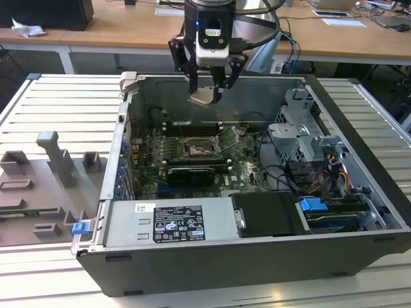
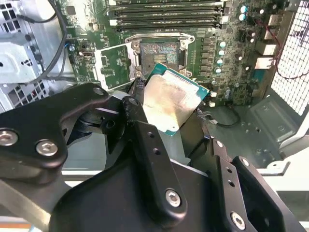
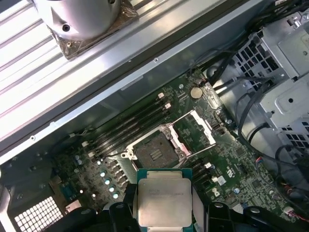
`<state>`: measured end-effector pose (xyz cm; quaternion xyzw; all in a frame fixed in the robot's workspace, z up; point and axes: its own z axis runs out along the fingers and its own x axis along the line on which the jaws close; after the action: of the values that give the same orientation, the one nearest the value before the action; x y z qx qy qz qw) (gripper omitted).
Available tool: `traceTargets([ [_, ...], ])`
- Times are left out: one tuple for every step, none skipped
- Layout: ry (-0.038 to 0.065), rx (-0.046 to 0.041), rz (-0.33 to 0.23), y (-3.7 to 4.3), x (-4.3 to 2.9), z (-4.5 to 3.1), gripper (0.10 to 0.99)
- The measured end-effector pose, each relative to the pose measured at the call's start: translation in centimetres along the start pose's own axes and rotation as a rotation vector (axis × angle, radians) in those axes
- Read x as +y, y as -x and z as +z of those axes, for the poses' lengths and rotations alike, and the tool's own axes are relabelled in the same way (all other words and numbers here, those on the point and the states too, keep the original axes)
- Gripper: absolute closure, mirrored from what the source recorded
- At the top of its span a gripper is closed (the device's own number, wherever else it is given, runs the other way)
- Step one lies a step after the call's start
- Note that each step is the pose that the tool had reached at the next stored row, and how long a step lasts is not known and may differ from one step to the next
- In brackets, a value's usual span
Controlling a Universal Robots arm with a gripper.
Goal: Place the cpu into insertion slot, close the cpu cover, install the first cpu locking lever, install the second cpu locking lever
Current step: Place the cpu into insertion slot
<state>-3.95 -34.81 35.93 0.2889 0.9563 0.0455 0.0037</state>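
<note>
Fingers [image 2: 145, 140]: closed on the cpu [image 3: 165, 200], pinching it by two opposite edges. Nothing else is held.
Cpu: held in the air between the fingertips, metal top outward. In the exterior view it appears tilted, not level.
Insertion slot [image 3: 153, 153]: below and ahead of the fingers, well apart from the chip. It is uncovered, with nothing seated in it.
Cpu cover [image 3: 195, 126]: swung open and standing just beside the slot, off to one side of the fingers.
Risk, tilt: judged the main concern. A canted chip could land one corner first and damage the socket contacts.
Risk, alignment: if the chip is rotated against the slot's rim, it would ride on the frame instead of seating. The orientation marks cannot be read.
Risk, clearance: the raised cover and the memory slots [image 3: 128, 126] lie close to the slot, so a finger could catch them.
Risk, grip: the hold is on the edges only, and a slip would drop the chip onto the board.
Surface: the computer case [image 1: 192, 263] lies open on a ribbed metal bench [image 1: 58, 102]. Grey fixtures [image 1: 54, 154] lie on the exterior view's left.
Room: wooden benches [image 1: 128, 29] stand behind, carrying loose items.
</note>
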Motion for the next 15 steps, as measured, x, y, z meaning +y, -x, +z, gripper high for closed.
traceTargets([
  [0.000,-0.0008,0.010,0.00,0.00,0.01,0.545],
  [0.001,-0.0022,0.025,0.00,0.00,0.02,0.545],
  [0.001,-0.0032,0.035,0.00,0.00,0.02,0.545],
  [0.001,-0.0040,0.045,0.00,0.00,0.03,0.545],
  [0.001,-0.0051,0.057,0.00,0.00,0.04,0.545],
  [0.001,-0.0059,0.065,0.00,0.00,0.04,0.545],
  [0.002,-0.0071,0.079,0.00,0.00,0.05,0.545],
  [0.002,-0.0079,0.088,0.00,0.00,0.05,0.545],
  [0.002,-0.0090,0.101,0.00,0.00,0.06,0.545],
  [0.002,-0.0099,0.110,0.00,0.00,0.07,0.545],
  [0.003,-0.0116,0.129,0.00,0.00,0.08,0.545],
  [0.003,-0.0130,0.146,0.00,0.00,0.09,0.545],
  [0.003,-0.0143,0.160,0.00,0.00,0.10,0.545],
  [0.003,-0.0152,0.169,0.00,-0.01,0.10,0.545],
  [0.004,-0.0171,0.190,0.00,0.00,0.11,0.545],
])
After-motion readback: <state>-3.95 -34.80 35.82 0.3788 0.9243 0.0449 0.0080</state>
